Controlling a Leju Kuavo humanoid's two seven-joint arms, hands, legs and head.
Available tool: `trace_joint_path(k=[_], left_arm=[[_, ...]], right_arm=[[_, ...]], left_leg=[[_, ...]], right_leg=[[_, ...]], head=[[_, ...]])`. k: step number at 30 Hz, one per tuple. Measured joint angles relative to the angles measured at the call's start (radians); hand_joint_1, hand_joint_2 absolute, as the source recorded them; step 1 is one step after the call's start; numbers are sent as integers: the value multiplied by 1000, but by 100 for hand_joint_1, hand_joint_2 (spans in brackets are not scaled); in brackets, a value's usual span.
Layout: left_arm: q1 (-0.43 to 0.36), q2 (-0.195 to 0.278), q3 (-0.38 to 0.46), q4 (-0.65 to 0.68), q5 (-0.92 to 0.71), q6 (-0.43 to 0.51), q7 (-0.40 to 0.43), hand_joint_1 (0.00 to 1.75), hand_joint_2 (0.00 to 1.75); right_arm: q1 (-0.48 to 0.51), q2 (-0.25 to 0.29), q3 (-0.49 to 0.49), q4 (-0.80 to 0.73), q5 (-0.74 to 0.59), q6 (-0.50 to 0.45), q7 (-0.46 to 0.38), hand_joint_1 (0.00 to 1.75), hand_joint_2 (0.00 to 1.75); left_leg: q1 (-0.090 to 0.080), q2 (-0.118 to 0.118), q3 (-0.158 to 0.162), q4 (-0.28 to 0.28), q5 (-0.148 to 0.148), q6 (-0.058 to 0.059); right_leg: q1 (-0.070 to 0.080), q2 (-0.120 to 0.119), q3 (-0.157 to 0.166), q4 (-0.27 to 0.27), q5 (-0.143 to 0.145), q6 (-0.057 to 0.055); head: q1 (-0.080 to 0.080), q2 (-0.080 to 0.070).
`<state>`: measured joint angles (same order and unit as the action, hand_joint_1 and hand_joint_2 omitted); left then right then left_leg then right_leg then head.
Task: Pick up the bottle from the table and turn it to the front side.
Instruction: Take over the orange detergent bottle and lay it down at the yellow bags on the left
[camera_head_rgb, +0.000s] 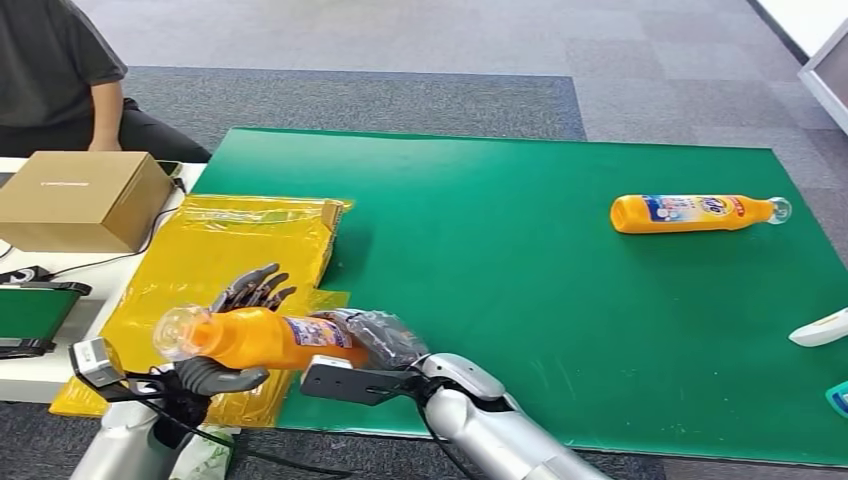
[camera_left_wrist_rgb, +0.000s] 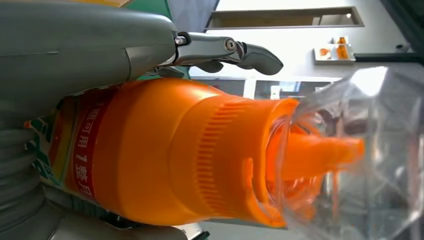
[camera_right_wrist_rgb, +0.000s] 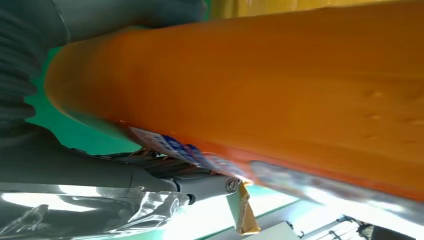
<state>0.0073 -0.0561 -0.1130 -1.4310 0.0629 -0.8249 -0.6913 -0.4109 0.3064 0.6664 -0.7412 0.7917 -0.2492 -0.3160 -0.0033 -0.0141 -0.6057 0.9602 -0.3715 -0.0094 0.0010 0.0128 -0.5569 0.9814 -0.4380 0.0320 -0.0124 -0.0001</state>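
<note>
Held bottle (camera_head_rgb: 262, 338) is off the table, lying horiz. in front of me over the near-left table edge, clear cap pointing to my left, base to the right. L hand (camera_head_rgb: 232, 335) grasps it at the neck end: thumb under, dark fingers (camera_head_rgb: 255, 290) fanned up behind the body. R hand (camera_head_rgb: 378, 338) wraps the base end; from head view I read it as gripping. L wrist cam: orange shoulder, ribbed collar and clear cap close up, label w/ red band toward the hand. R wrist cam: orange body blurred, label edge visible.

Second bottle (camera_head_rgb: 693, 212) lies on its side on green mat (camera_head_rgb: 520, 260), far right, well apart. Yellow bag (camera_head_rgb: 230, 250) under/behind the hands. Cardboard box (camera_head_rgb: 80, 198) at left; person (camera_head_rgb: 60, 75) seated beyond it.
</note>
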Motion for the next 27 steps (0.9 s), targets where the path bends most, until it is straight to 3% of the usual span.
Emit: trace_joint_path(k=[2, 3, 5, 6, 7, 9, 10, 15, 20, 27], left_arm=[[4, 18, -24, 3, -6, 8, 1, 5, 175], [5, 26, -35, 4, -9, 13, 2, 38, 175], [7, 38, -51, 6, -12, 25, 2, 122, 175], [8, 43, -56, 6, -13, 36, 2, 163, 175], [10, 46, -61, 6, -16, 53, 4, 175, 175], [13, 49, -65, 5, -22, 100, 16, 175, 175], [15, 49, -65, 4, -30, 132, 27, 175, 175], [33, 31, -62, -24, -135, 344, 73, 175, 175], [45, -25, -31, -103, -314, 556, 84, 175, 175], [53, -122, 29, -297, -784, 954, 100, 175, 175]], right_arm=[[-5, 2, 4, 19, 3, -7, 5, 175, 175], [-8, 3, 5, 27, 4, -9, 6, 174, 175], [-12, 6, 6, 40, 4, -10, 8, 155, 175], [-13, 7, 7, 45, 5, -11, 9, 120, 175], [-13, 9, 7, 49, 5, -14, 12, 77, 175], [-14, 10, 7, 56, 7, -19, 17, 9, 175], [-14, 11, 7, 58, 9, -23, 19, 0, 175], [-8, 9, -7, 57, 31, -43, 23, 0, 175], [9, 3, -59, 16, 73, -45, 41, 0, 175], [89, -23, -179, -147, 154, -43, 93, 0, 175]], left_leg=[[0, 0, 0, 0, 0, 0], [0, 0, 0, 0, 0, 0], [0, 0, 0, 0, 0, 0], [0, 0, 0, 0, 0, 0], [0, 0, 0, 0, 0, 0], [0, 0, 0, 0, 0, 0], [0, 0, 0, 0, 0, 0], [0, 0, 0, 0, 0, 0], [0, 0, 0, 0, 0, 0], [0, 0, -1, 0, 0, 0]], right_leg=[[0, 0, 0, 0, 0, 0], [0, 0, 0, 0, 0, 0], [0, 0, 0, 0, 0, 0], [0, 0, 0, 0, 0, 0], [0, 0, 0, 0, 0, 0], [0, 0, 0, 0, 0, 0], [0, 0, 0, 0, 0, 0], [0, 0, -1, 0, 0, 0], [0, 0, -1, 0, 0, 0], [0, 0, -1, 0, 0, 0]], head=[[0, 0], [0, 0], [0, 0], [0, 0], [0, 0], [0, 0], [0, 0], [0, 0], [0, 0], [0, 0]])
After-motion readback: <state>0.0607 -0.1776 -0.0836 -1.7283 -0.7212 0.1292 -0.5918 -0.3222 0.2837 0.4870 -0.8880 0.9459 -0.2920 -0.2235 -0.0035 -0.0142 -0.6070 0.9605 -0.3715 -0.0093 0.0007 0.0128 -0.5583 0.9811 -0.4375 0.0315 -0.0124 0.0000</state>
